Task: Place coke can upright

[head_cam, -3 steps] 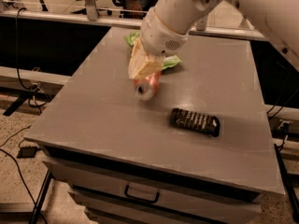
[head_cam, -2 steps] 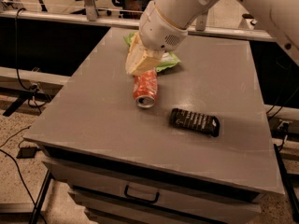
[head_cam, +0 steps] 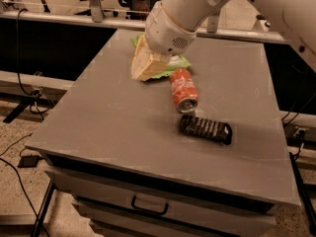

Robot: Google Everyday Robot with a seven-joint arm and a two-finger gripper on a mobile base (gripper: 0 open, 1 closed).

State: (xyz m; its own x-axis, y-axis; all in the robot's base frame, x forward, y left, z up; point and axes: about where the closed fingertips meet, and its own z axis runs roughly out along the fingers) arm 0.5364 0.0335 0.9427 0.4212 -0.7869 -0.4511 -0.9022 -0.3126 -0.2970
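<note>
The coke can (head_cam: 183,89) is red with white script. It lies on its side on the grey table (head_cam: 108,122), its silver top facing the front edge. My gripper (head_cam: 146,72), with cream fingers, hangs low over the table to the left of the can, a little behind it. It is open, holds nothing and is apart from the can. The arm reaches in from the upper right.
A green chip bag (head_cam: 177,62) lies just behind the can, partly hidden by my gripper. A flat black snack bar wrapper (head_cam: 205,129) lies just in front of the can to the right. The table has drawers below its front edge (head_cam: 148,205).
The can left my gripper, dropped onto its side and rolled right toward the black wrapper. My gripper lifted slightly and stayed by the chip bag.
</note>
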